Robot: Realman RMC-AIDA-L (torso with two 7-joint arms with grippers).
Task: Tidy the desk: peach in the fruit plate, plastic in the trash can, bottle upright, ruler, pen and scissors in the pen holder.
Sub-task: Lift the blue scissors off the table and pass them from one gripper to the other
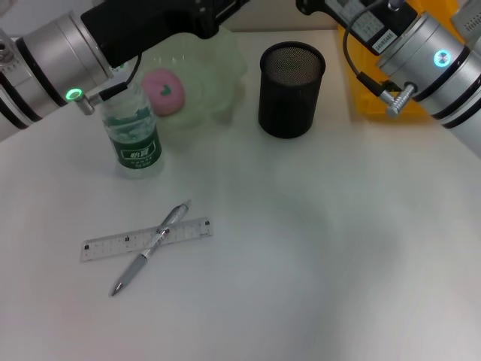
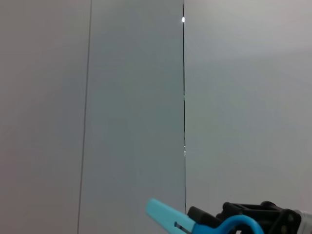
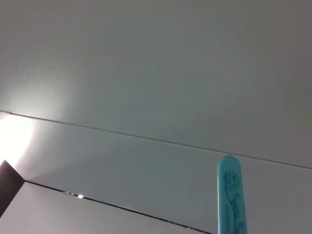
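The blue scissors [image 2: 163, 214] are held up in the air, and their tip [image 3: 229, 195] also shows in the right wrist view. My right gripper [image 2: 209, 220] is shut on them near the handle loop. Both arms reach past the far edge of the head view. The left gripper shows in no view. The pink peach [image 1: 164, 92] lies in the pale green fruit plate [image 1: 222, 64]. The bottle [image 1: 134, 135] stands upright in front of the plate. The ruler [image 1: 195, 228] lies flat with the pen [image 1: 131, 274] across it. The black mesh pen holder [image 1: 291, 90] stands at the back. The plastic is out of view.
The yellow trash can [image 1: 366, 94] stands at the back right, mostly hidden behind my right arm [image 1: 428, 60]. My left arm [image 1: 68, 53] crosses above the bottle and the plate. The white desk [image 1: 338, 263] stretches to the right of the ruler.
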